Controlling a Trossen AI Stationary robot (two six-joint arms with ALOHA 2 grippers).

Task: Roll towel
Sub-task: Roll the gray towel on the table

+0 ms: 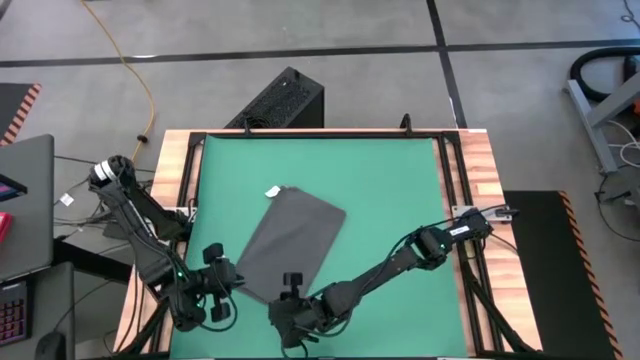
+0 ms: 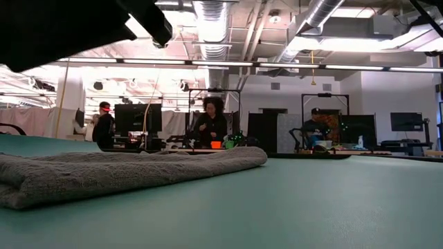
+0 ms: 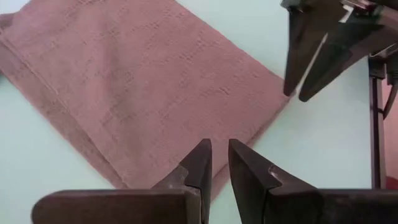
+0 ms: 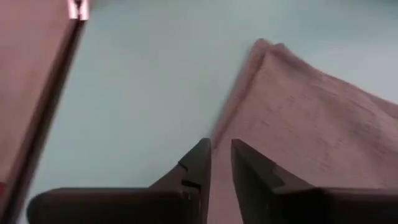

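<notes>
High view: towel (image 1: 290,243) lies flat on the green mat (image 1: 380,180), folded into a dark grey oblong set at a slant, white tag (image 1: 271,191) at its far corner. Mat covers the counter (image 1: 480,170), wood edges showing either side. Left gripper (image 1: 222,285) sits at the towel's near-left corner, right gripper (image 1: 292,293) at the near edge just beside it. Both arms reach in low from the left and right sides. Black box (image 1: 283,100) and a yellow cable (image 1: 135,70) on the floor beyond the counter.

Low view: towel (image 2: 124,173) seen edge-on, a thick folded layer flat on the mat (image 2: 311,200), spanning from the left side to about centre. A dark arm part (image 2: 76,24) fills the upper left. People (image 2: 210,123) at desks in the room behind.

Left wrist view: left gripper (image 3: 219,163) has its fingers (image 3: 199,165) nearly together, a thin gap between the tips, right at the towel (image 3: 149,87) edge; cannot tell if any cloth is pinched. The other arm's fingers (image 3: 317,50) show farther off by the towel corner.

Right wrist view: right gripper (image 4: 219,163) fingers (image 4: 198,165) narrowed to a small gap, tips at the towel (image 4: 311,124) edge over the mat (image 4: 155,74); grip on cloth not confirmable. Counter frame (image 4: 37,93) runs along one side.
</notes>
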